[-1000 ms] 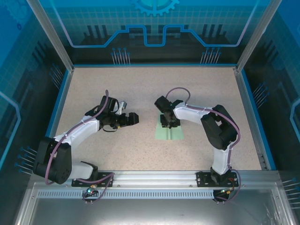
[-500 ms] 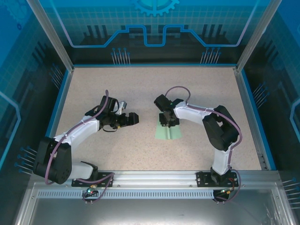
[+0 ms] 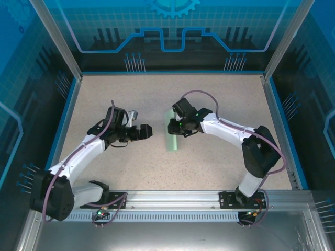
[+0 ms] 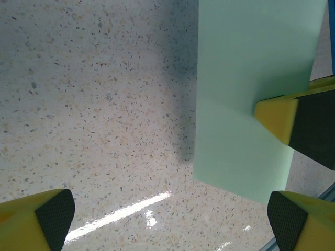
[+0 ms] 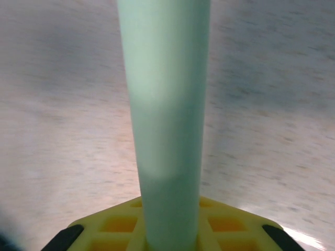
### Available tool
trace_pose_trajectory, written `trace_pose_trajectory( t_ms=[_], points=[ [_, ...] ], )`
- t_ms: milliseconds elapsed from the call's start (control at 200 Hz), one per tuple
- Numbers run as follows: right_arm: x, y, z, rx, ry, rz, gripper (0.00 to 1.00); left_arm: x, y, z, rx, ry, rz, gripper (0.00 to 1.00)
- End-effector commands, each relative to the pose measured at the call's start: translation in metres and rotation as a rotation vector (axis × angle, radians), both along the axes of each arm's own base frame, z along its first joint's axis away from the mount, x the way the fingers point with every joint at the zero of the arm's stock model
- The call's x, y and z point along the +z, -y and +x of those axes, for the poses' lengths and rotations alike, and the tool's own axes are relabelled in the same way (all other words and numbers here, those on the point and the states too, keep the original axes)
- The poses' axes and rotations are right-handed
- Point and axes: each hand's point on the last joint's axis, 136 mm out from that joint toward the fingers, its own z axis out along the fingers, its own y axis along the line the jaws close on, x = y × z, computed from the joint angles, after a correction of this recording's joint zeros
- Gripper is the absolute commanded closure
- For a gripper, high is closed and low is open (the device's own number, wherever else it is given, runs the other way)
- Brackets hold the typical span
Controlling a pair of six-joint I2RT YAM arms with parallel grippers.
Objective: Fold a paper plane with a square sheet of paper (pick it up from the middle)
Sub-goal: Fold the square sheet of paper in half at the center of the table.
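My right claw is clamped on the paper near the middle of the table. From above, the pale green paper stands on edge as a narrow strip. It runs from just past my fingertips back toward the near side of the table. In my right wrist view the paper comes up from between my jaws as a tall band with the speckled tabletop blurred behind it. It is pinched at the bottom, where the yellow of the right claw closes round it.

My left claw sits just left of the paper, apart from it and facing it, with its jaws spread wide and nothing between them. Its wrist camera sees the paper broadside at upper right, with a faint crease across it. One yellow finger of my right claw presses against its right edge. The paper seems to hang clear of the table, judging by the shadow beside it, though I can't be sure about its lower edge.
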Motion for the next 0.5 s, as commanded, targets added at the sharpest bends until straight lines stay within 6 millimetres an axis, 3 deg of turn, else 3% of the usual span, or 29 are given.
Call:
trace_pose_trajectory(
  t_ms=[0, 155, 495],
  points=[
    [0.025, -0.036, -0.015, 0.086, -0.025, 0.237, 0.78, 0.02, -0.004, 0.0, 0.03, 0.015, -0.012, 0.01],
    [0.003, -0.034, -0.025, 0.102, -0.074, 0.277, 0.77, 0.023, 0.005, 0.001, 0.021, 0.001, -0.073, 0.01],
    [-0.055, 0.007, -0.039, 0.098, -0.17, 0.273, 0.76, 0.002, 0.035, 0.007, 0.009, -0.063, -0.153, 0.02]
  ],
)
